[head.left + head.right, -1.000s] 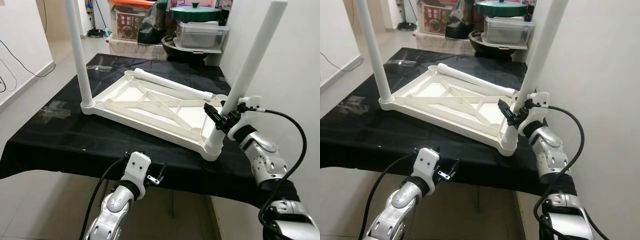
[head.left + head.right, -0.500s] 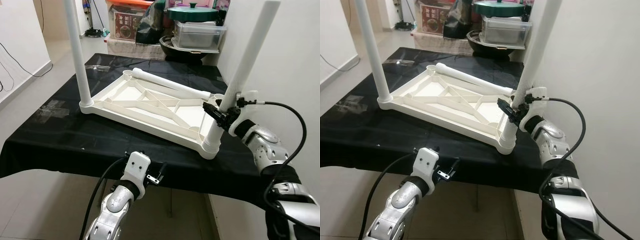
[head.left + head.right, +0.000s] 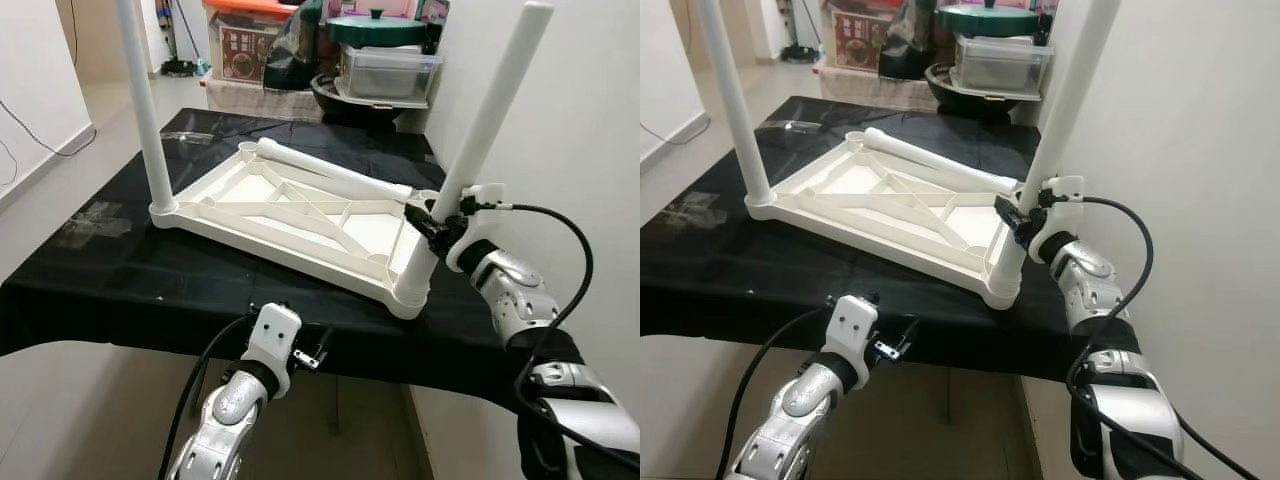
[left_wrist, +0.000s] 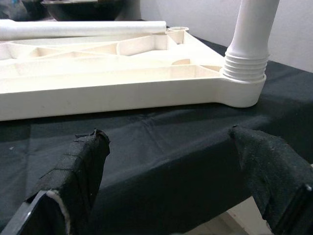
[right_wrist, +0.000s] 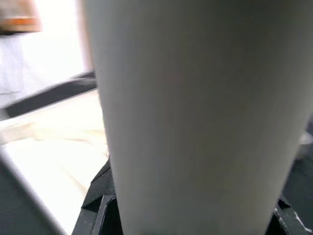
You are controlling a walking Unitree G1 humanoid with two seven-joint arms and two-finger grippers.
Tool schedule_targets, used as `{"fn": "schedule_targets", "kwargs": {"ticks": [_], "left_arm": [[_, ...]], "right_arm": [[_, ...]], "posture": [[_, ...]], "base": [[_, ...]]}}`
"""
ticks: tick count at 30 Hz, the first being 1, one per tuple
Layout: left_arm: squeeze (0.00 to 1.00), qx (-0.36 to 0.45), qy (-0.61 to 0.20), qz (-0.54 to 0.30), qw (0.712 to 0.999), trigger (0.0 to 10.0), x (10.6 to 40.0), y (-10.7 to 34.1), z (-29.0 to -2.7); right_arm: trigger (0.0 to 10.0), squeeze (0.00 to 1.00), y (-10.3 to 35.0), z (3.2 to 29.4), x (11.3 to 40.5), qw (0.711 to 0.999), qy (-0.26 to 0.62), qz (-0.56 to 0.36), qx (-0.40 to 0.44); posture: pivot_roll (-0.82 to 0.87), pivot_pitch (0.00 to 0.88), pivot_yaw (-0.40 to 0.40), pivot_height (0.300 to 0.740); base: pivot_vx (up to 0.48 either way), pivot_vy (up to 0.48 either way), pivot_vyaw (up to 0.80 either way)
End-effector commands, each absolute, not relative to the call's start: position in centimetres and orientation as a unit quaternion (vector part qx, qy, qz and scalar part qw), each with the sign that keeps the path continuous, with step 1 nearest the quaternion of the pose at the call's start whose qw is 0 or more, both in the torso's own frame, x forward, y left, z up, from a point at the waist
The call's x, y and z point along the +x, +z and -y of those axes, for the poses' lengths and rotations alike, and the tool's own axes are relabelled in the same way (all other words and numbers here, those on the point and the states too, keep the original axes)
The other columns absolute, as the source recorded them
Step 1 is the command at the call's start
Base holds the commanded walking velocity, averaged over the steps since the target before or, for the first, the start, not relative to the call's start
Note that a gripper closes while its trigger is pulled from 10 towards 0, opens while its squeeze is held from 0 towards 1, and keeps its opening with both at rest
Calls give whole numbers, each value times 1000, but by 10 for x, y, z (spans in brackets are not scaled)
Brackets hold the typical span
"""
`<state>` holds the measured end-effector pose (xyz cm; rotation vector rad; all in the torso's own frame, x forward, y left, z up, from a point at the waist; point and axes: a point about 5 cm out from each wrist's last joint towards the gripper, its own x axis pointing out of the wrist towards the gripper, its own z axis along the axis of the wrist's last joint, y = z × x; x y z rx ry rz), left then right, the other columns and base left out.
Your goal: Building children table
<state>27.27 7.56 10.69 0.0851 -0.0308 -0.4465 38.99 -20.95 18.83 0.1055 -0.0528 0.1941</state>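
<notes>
- Upturned tabletop (image 3: 290,215) lies on the worktop (image 3: 120,270).
- One leg (image 3: 140,100) stands at its left corner, another leg (image 3: 480,140) at its near right.
- A loose leg (image 3: 330,172) lies across its far edge.
- Storage boxes (image 3: 385,65) sit behind the worktop.

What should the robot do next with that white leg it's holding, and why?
Probably keep twisting the near right leg tighter into its corner socket. The right hand is closed around that leg just above the upside-down tabletop, and the leg leans outward, so it may not be fully seated. A third leg lies loose across the tabletop, waiting its turn. The left hand is open, low at the table's edge.
</notes>
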Motion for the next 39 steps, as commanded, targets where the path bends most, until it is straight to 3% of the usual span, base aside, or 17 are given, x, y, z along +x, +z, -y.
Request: {"fn": "schedule_targets", "kwargs": {"ticks": [1,2,4,6,8,10,14,17,20,21,27,28,31,32,39], "left_arm": [[0,47,-225,10,973,10000,271,104,-75],[0,47,-225,10,973,10000,271,104,-75],[0,48,-226,9,973,10000,272,104,-76],[0,48,-226,9,973,10000,272,104,-76],[0,49,-226,9,973,10000,272,104,-76],[0,49,-226,9,973,10000,272,104,-76],[0,50,-226,8,973,10000,272,104,-76],[0,50,-225,8,973,10000,272,104,-76],[0,50,-225,8,973,10000,272,104,-76],[0,50,-225,8,973,10000,272,104,-76],[0,49,-225,7,973,10000,272,103,-75],[0,48,-225,7,973,10000,272,103,-75],[0,47,-225,6,973,10000,272,103,-75],[0,47,-226,6,973,10000,272,103,-75],[0,47,-227,6,973,10000,271,103,-75]], "right_arm": [[0,0,161,221,384,998,-27,-28,46],[0,0,161,221,384,998,-27,-28,46],[0,0,148,225,375,979,-191,-48,44],[0,0,148,225,375,979,-191,-48,44],[0,0,146,216,367,951,-296,-46,76],[0,0,146,216,367,951,-296,-46,76],[0,0,154,174,371,928,-338,-51,148],[39,0,160,151,375,935,-312,-50,158],[39,0,160,148,376,940,-301,-49,153],[10000,0,160,146,376,947,-287,-47,135],[10000,0,161,151,370,962,-259,-20,88],[10000,1000,161,156,368,964,-253,-5,76],[10000,1000,160,166,365,969,-238,12,68],[10000,0,161,172,365,973,-220,22,68],[10000,0,169,190,365,983,-168,54,54]], "posture": [[151,0,-104,740],[151,0,-104,740],[148,0,-97,740],[148,0,-97,740],[149,0,-96,740],[149,0,-96,740],[158,0,-101,740],[154,0,-103,740],[154,0,-103,740],[151,0,-103,740],[147,0,-100,740],[147,0,-100,740],[144,0,-100,740],[144,0,-100,740],[139,0,-95,740]], "base": [[0,0,0],[0,0,0],[0,0,0],[0,0,0],[0,0,0],[0,0,0],[0,0,0],[0,0,0],[0,0,0],[0,0,0],[0,0,0],[0,0,0],[0,0,0],[0,0,0],[0,0,0]]}}
